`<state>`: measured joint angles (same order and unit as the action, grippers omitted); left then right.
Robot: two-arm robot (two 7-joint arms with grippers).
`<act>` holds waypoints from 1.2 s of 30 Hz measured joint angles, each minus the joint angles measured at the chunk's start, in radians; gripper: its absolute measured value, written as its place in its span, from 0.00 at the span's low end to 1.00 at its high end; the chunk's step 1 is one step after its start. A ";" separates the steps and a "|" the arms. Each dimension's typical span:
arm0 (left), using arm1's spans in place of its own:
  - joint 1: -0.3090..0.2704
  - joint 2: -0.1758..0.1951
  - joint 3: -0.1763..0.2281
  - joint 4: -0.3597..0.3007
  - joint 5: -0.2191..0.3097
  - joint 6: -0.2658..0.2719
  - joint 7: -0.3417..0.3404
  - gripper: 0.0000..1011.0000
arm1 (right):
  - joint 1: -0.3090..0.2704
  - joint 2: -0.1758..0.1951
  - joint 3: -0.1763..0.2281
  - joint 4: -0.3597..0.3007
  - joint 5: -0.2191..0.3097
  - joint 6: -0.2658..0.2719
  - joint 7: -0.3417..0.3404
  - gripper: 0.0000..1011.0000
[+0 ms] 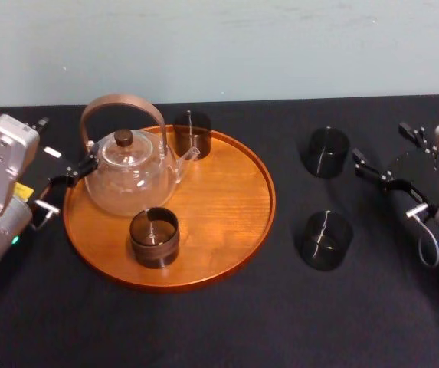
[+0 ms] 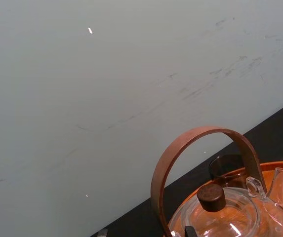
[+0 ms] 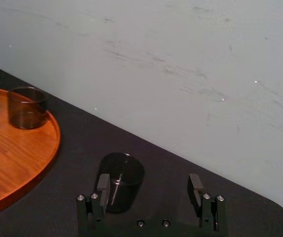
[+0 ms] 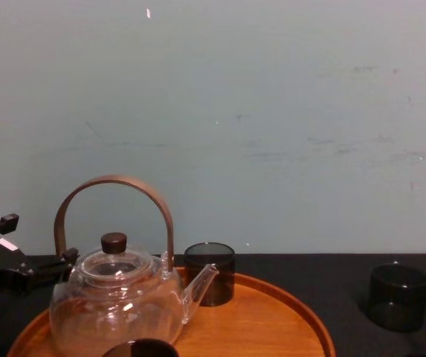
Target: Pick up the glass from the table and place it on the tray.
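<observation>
Two dark smoked glasses stand on the black table (image 1: 219, 330) to the right of the tray: a far glass (image 1: 328, 152) and a near glass (image 1: 325, 240). The round orange-brown tray (image 1: 234, 207) holds a glass teapot (image 1: 129, 178) and two more dark glasses, a back one (image 1: 192, 134) and a front one (image 1: 155, 238). My right gripper (image 1: 380, 146) hovers open just right of the far glass. In the right wrist view the far glass (image 3: 121, 180) stands ahead of the right gripper (image 3: 148, 190), close to one finger. My left gripper (image 1: 81, 165) rests open at the tray's left rim, beside the teapot.
The teapot's tall brown hoop handle (image 4: 114, 195) rises above the tray. A pale wall (image 4: 272, 111) closes off the table's far edge. Bare black table lies in front of the tray and between the tray and the two loose glasses.
</observation>
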<state>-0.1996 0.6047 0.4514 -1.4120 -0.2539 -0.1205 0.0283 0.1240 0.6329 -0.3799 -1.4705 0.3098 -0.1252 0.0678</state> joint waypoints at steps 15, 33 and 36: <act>0.000 0.000 0.000 0.000 0.000 0.000 0.000 1.00 | -0.193 0.070 0.066 -0.210 0.032 0.023 0.038 0.99; 0.000 0.000 0.000 0.000 0.000 0.000 0.000 1.00 | -0.340 0.056 0.085 -0.306 0.068 0.035 0.108 0.99; 0.000 0.000 0.000 0.000 0.000 0.000 0.000 1.00 | -0.344 0.050 0.083 -0.301 0.068 0.035 0.127 0.99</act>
<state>-0.1995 0.6047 0.4514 -1.4120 -0.2539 -0.1205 0.0283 -0.2198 0.6833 -0.2971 -1.7714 0.3777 -0.0904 0.1952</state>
